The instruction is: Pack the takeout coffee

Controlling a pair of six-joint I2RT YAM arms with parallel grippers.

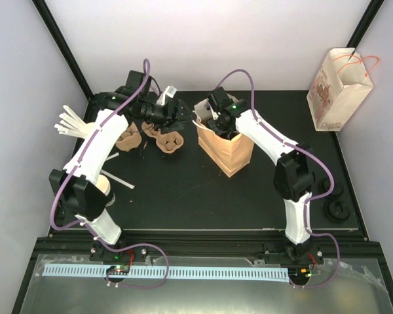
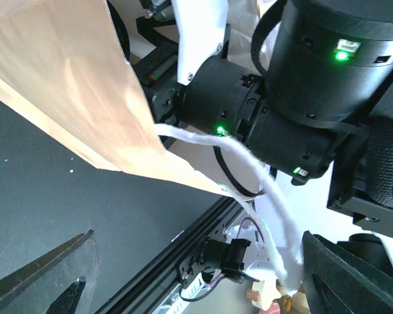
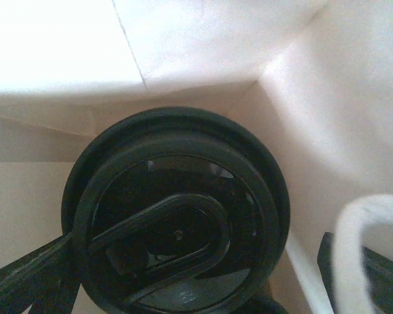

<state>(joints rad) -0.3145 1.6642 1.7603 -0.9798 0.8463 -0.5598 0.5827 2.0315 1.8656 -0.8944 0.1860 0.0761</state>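
Right tool reaches down inside the brown paper bag. Its fingers are spread either side of the takeout coffee and appear not to clamp it. Only the coffee's glossy round black lid shows, with a raised oval tab, low in the bag's corner. Left tool, wide open and holding nothing, hovers beside the bag's white handle, probably to steady the mouth.

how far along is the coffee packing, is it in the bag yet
Nearly done. Done: the black lid is on and already down inside the brown bag. In hand: the right gripper reaches into the bag with fingers either side of the lid; grip unclear. The left gripper is open beside the white handle. Left: let go and lift the right arm out.
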